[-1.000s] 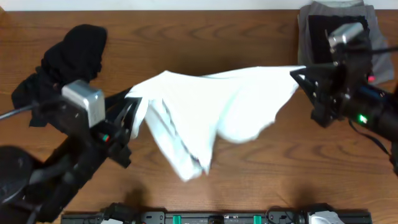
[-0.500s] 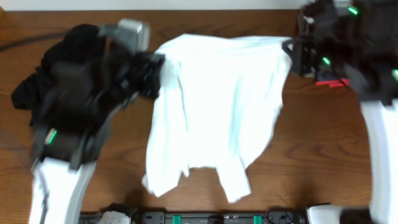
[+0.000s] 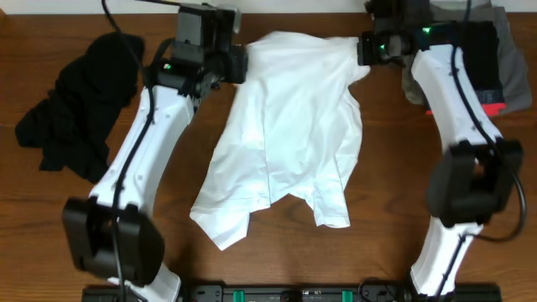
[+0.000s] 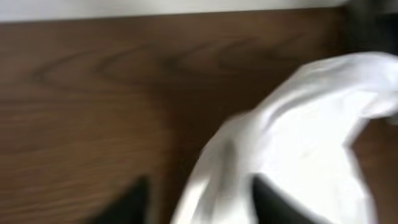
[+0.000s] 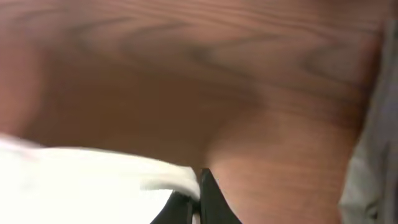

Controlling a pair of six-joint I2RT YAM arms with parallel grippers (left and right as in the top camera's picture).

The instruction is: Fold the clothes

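The white T-shirt (image 3: 294, 126) lies spread on the wooden table, its top edge near the far side and its lower part crumpled toward the front. At the shirt's far left corner is my left gripper (image 3: 242, 63). In the left wrist view its jaws (image 4: 199, 205) stand apart, with loose white fabric (image 4: 311, 124) lying between them. My right gripper (image 3: 362, 49) is at the far right corner; in the right wrist view it (image 5: 200, 199) is shut on a pinch of white fabric (image 5: 93, 180). The black garment (image 3: 80, 101) lies bunched at the left.
A folded grey and black pile (image 3: 495, 50) sits at the far right corner, with a small red item (image 3: 495, 107) beside it. Grey cloth (image 5: 373, 155) shows at the right edge of the right wrist view. The table's far edge runs just behind both grippers.
Both arms swung toward the far edge, dragging the shirt from hanging between them to lying spread on the table. The left jaws have come apart; the right stays shut.
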